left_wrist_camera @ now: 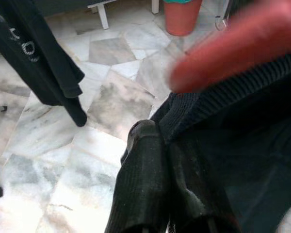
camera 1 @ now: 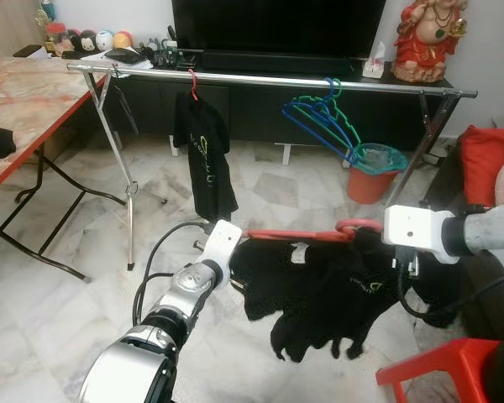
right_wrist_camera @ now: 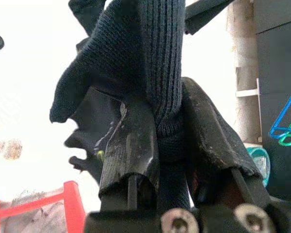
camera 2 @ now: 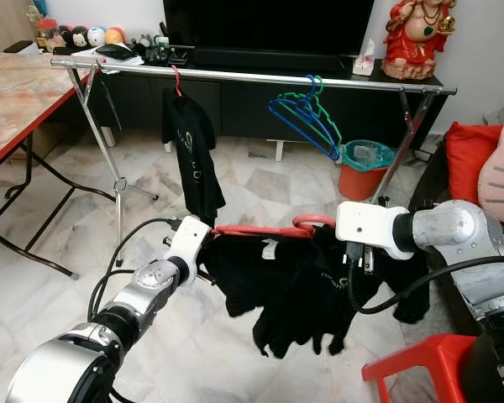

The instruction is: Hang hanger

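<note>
Both grippers hold a black garment in the air, with one red hanger at its ribbed edge. Right gripper (right_wrist_camera: pixel 169 145) is clamped on the garment's ribbed collar by the hanger's hook end; the wrist view shows dark knit pinched between its fingers (right_wrist_camera: pixel 131 145). Left gripper (left_wrist_camera: pixel 167 165) is closed at the hanger's other end, its fingers (left_wrist_camera: pixel 143 174) together against the garment's ribbed edge, with the red bar blurred just beside them. The hanger hangs near the robot, well short of the clothes rail (camera 1: pixel 260 78), which runs left to right farther off. On that rail a black shirt (camera 1: pixel 203 155) hangs left of centre, and a bunch of blue and green hangers (camera 1: pixel 323 117) hangs toward the right. An orange bucket (camera 1: pixel 371 174) stands on the marble floor (camera 1: pixel 50 319) behind the rail's right part. A red stool (camera 1: pixel 437 369) sits near right, and a folding table (camera 1: pixel 25 92) stands at left.
</note>
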You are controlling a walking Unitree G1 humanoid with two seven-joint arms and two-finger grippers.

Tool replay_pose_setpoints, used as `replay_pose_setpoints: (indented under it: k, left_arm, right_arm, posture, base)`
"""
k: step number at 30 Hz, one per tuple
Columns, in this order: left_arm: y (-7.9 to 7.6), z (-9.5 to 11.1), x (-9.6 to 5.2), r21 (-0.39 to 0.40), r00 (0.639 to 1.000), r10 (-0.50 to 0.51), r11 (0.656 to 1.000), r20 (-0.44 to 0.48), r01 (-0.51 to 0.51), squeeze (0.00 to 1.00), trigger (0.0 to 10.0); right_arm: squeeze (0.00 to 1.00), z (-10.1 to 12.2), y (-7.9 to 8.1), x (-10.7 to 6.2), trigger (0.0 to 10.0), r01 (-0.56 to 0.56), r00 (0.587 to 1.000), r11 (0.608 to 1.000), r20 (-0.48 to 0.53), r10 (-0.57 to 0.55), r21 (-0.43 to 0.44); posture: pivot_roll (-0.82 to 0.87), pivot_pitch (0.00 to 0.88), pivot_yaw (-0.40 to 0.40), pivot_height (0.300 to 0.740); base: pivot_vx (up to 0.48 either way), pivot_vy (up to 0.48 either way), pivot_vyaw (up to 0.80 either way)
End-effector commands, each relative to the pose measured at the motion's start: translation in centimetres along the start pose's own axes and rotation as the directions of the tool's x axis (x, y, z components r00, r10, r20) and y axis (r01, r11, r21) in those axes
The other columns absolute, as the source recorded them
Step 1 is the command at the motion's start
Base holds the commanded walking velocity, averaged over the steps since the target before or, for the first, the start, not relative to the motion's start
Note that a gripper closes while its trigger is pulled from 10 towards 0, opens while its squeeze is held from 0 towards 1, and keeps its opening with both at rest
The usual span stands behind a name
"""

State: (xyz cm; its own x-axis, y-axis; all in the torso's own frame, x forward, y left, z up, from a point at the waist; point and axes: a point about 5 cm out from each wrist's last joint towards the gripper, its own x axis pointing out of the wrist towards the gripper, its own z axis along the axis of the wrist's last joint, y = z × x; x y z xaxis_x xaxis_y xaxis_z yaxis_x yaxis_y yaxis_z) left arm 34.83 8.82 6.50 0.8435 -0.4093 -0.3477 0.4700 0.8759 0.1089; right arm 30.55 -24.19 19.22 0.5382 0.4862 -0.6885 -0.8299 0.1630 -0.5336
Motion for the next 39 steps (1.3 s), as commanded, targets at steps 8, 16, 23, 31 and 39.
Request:
replay_pose_setpoints:
  k: [8,16,23,31,39]
  left_arm:
    - [1.2,-0.7,-0.5,-0.022,0.998,0.054,0.998,-0.028,-0.055,0.00,0.0]
    - [1.1,-0.4,-0.4,-0.014,0.999,0.046,0.999,-0.024,-0.047,0.00,0.0]
    - [0.9,0.4,-0.1,-0.012,1.000,0.030,0.999,0.001,-0.030,0.00,0.0]
    - [-0.2,1.0,0.1,-0.005,0.998,-0.055,0.998,0.013,0.055,0.00,0.0]
    - [-1.8,2.5,0.5,-0.033,0.988,-0.140,0.989,0.067,0.142,0.00,0.0]
  right_arm:
    - [0.00,-1.8,0.7,-0.1,0.0,-0.032,0.993,0.999,-0.111,0.031,-0.004]
    - [0.00,-3.5,1.0,0.0,0.0,-0.046,0.964,0.998,-0.262,0.035,-0.033]
    - [0.00,-4.8,1.9,1.3,0.0,-0.041,0.941,0.998,-0.339,0.020,-0.053]
    - [0.00,-4.0,2.7,3.7,0.0,0.041,0.957,0.998,-0.285,-0.050,-0.039]
    - [0.00,-2.4,4.6,7.4,0.0,0.070,0.975,0.997,-0.216,-0.061,0.037]
  posture:
    - [-0.08,0.000,-0.013,0.740]
    - [-0.08,0.000,-0.010,0.740]
    - [-0.07,0.000,-0.012,0.740]
    - [-0.07,0.000,-0.015,0.740]
    - [-0.06,0.000,-0.023,0.740]
  base:
    - [0.000,0.000,0.00]
    - [0.000,0.000,0.00]
    - [0.000,0.000,0.00]
    - [0.000,0.000,0.00]
    - [0.000,0.000,0.00]
